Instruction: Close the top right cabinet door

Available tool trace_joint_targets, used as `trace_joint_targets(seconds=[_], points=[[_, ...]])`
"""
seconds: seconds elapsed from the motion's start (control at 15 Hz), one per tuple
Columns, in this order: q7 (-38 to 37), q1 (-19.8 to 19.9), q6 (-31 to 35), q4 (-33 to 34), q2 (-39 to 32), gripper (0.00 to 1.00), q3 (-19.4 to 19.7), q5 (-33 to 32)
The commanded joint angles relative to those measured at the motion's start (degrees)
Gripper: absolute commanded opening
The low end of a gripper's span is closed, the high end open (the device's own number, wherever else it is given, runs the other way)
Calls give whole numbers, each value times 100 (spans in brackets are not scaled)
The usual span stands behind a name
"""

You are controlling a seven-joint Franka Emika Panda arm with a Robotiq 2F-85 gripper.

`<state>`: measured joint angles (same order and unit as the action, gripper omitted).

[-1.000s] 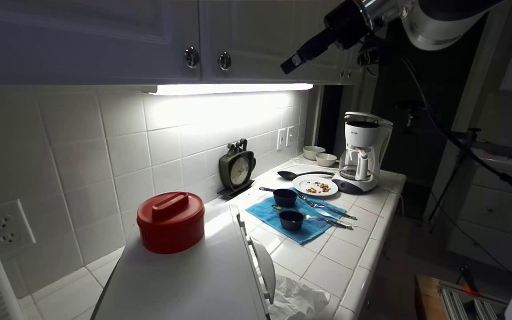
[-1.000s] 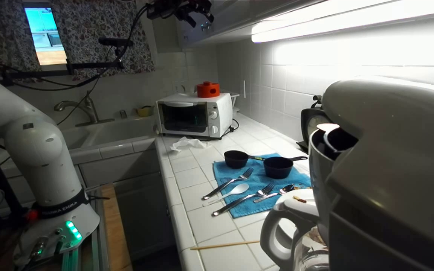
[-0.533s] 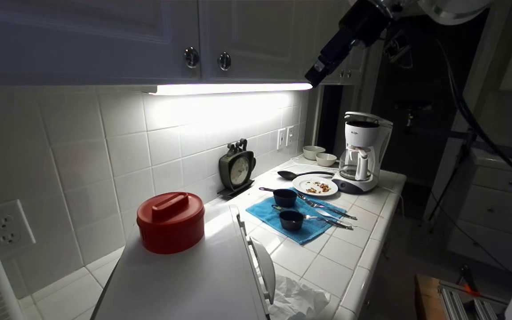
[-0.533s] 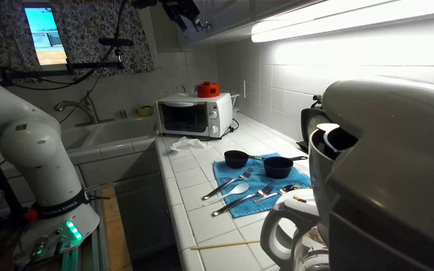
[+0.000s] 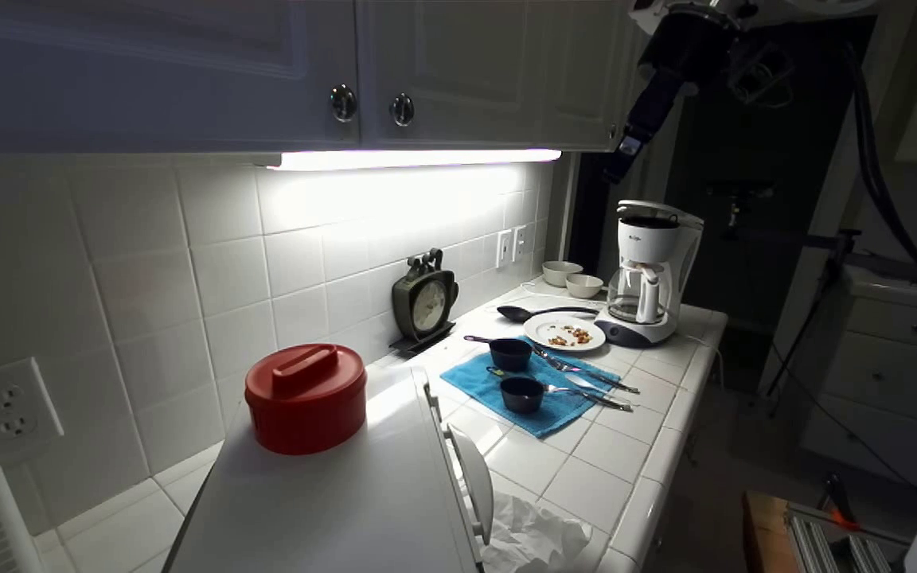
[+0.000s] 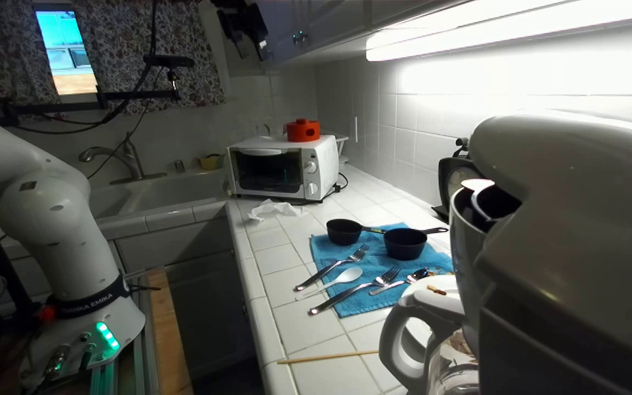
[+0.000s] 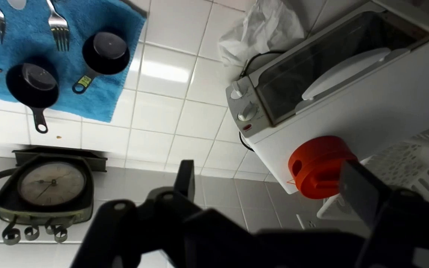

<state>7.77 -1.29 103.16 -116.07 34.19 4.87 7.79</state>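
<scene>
The upper cabinet door (image 5: 458, 72) lies outside the parted jaws

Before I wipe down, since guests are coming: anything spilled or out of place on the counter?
Yes: loose food bits on the blue towel and white tile, off the plate, look spilled. Crumpled white paper in front of the toaster oven looks like discarded rubbish.

Cabinet doors (image 5: 466, 72) grey-white in shade, knobs (image 5: 402, 110) silver. Gripper (image 7: 268, 182) black, arm (image 6: 47, 216) white, base lights (image 6: 107, 336) green. Toaster oven (image 7: 378, 104) white, glass (image 7: 298, 74) dark. Canister (image 7: 321, 165) orange-red. Towel (image 7: 70, 70) solid blue; 2 cups (image 7: 32, 89) black, 1 handle label (image 7: 84, 81) yellow-green. Counter tiles (image 7: 162, 117) white, grid pattern. Curtains (image 6: 140, 33) dark floral. Clock frame (image 7: 42, 215) dark olive, dial (image 7: 52, 190) pale.
</scene>
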Motion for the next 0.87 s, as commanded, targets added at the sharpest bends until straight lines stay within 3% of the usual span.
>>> trace_joint_targets(seconds=[0.0,0.8], points=[[-290,175,-523,141,5,100,-144,-238],[-211,146,-519,63,-11,100,-124,-210]])
